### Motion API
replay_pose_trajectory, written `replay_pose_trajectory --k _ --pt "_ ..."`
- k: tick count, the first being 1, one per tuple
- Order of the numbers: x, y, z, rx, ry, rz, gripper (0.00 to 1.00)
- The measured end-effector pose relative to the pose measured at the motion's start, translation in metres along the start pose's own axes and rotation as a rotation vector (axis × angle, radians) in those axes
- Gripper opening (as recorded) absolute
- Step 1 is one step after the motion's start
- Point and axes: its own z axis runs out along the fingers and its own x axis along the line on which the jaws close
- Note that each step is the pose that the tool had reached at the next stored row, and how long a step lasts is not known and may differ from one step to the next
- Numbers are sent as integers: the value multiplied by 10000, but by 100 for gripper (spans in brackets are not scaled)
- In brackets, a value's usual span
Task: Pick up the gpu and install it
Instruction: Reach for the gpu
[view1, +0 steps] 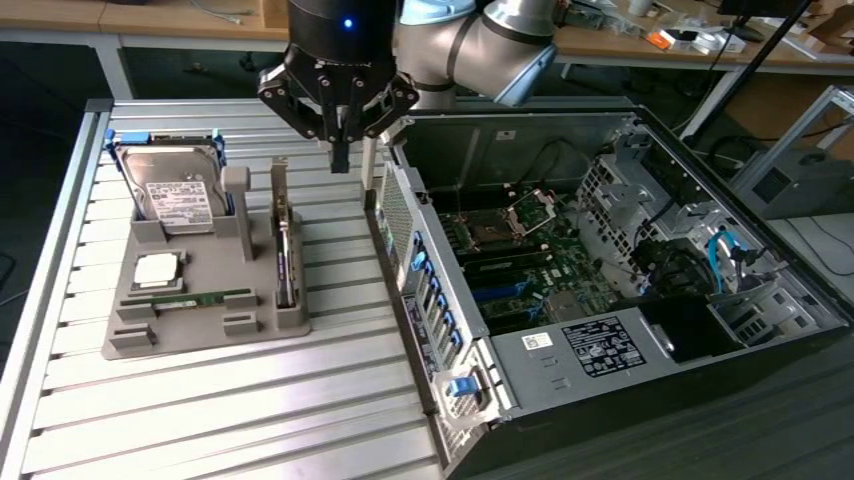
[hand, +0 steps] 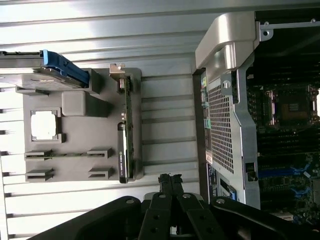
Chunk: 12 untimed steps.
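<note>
While the gripper (view1: 343, 160) hangs above the slatted table (view1: 200, 410) with its fingers pressed together on nothing, the gpu (view1: 283, 235) stands on its long edge in the slot of the grey tray (view1: 200, 325) nearest the open computer case (view1: 441, 300), its metal bracket at the end away from the gripper. Seen from the exterior view, the gripper sits over the gap between tray and case, beside the card and apart from it. A hard drive (view1: 180, 190) stands upright in the tray, with a square chip (view1: 158, 268) lying flat and a green memory stick (view1: 200, 298) standing on its long edge in front of it.
</note>
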Motion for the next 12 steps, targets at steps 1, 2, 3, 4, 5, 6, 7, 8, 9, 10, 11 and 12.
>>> replay_pose_trajectory --k 1,2,3,4,5,6,7,8,9,10,11,12 --pt "6 0 0 0 0 0 11" --pt "11 -1 0 -1 -1 0 11" --pt "18 -1 0 0 0 0 11" --pt "23 -2 -1 0 0 0 11" --pt "29 -2 -1 0 0 0 11" --pt "33 -3 0 -1 -1 0 11" --pt "40 -3 -1 0 0 0 11" --pt "49 -4 -1 0 0 0 11" --pt "54 -4 -1 0 0 0 11" --pt "60 -5 -2 0 0 0 11" --pt "66 -5 -1 -1 -1 0 11" --pt "72 -5 -2 0 -1 0 11"
